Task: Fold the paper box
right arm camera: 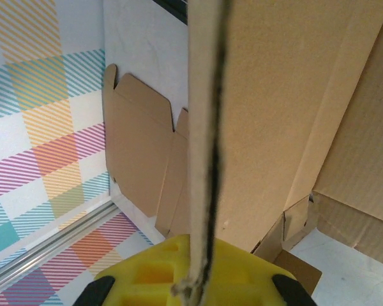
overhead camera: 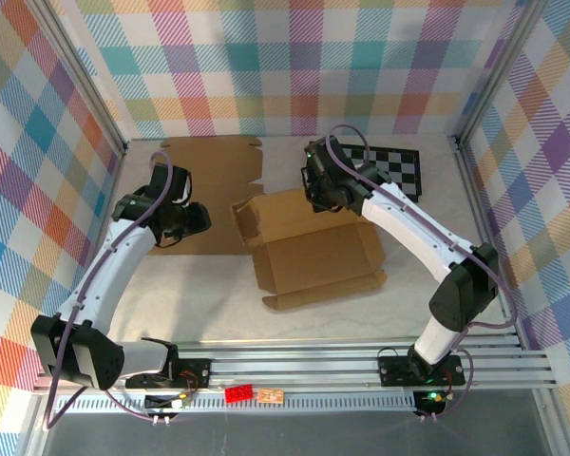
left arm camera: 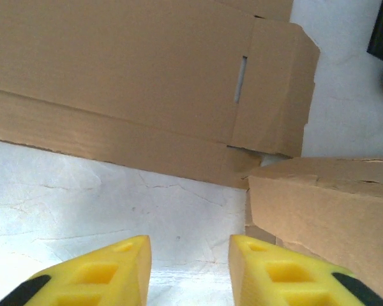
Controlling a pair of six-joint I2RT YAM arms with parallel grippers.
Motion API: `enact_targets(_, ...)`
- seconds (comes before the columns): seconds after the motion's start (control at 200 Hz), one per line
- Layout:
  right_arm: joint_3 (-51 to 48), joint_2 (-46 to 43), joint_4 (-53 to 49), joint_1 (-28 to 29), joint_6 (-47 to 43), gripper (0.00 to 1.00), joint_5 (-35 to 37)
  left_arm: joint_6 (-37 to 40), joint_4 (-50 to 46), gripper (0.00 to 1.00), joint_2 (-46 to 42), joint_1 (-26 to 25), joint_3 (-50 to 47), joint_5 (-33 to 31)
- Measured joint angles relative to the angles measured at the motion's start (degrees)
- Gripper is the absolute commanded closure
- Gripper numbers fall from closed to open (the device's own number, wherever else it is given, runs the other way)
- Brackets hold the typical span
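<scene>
Here, the right gripper [right arm camera: 198, 271] pinches a raised flap edge of the paper box [overhead camera: 315, 255], likely light and crease-prone; the left gripper [left arm camera: 189, 258] hovers part-open, empty.

The box [overhead camera: 313, 249] is plain brown on a white, faintly cracked surface [overhead camera: 209, 304]. At one o'clock lies a black-and-white checkerboard [overhead camera: 391, 169]. The walls [overhead camera: 266, 66] are pastel plaid. The left hand [left arm camera: 190, 268] and right hand [right arm camera: 198, 268] are yellow.

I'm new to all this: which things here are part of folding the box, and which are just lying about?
In the job: half-folded paper box; right gripper, shut on its wall; left gripper, open beside it.
Lying about: flat cardboard sheet; checkerboard.
</scene>
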Motion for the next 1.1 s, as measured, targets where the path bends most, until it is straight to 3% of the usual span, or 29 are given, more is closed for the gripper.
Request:
enact_targets(0.595, -7.2, 1.0, 3.6, -0.3, 2.0, 1.00, 1.3, -5.2, 6.5, 0.79, -6.8, -6.8, -8.7, 7.9)
enact_targets(0.76, -10.4, 1.0, 6.5, -0.9, 1.6, 1.00, 1.0, -6.5, 10.2, 0.78, -6.9, -11.3, -11.9, 10.4)
enact_targets(0.935, -11.5, 0.6, 8.3, -1.2, 1.1, 1.00, 0.0, -8.6, 13.6, 0.80, -5.0, -12.1, -15.6, 9.8)
enact_targets(0.98, -12.0, 0.4, 8.8, -1.5, 0.9, 1.00, -0.3, -9.1, 13.7, 0.78, -4.3, -12.0, -16.1, 8.8)
enact_targets(1.045, -12.6, 0.0, 9.4, -2.0, 0.7, 1.00, -0.9, -9.4, 13.9, 0.67, -3.5, -11.6, -16.1, 7.7)
enact_targets(1.1, -12.9, -0.3, 9.5, -2.3, 0.4, 1.00, -1.6, -10.0, 13.9, 0.65, -3.2, -11.1, -16.0, 6.7)
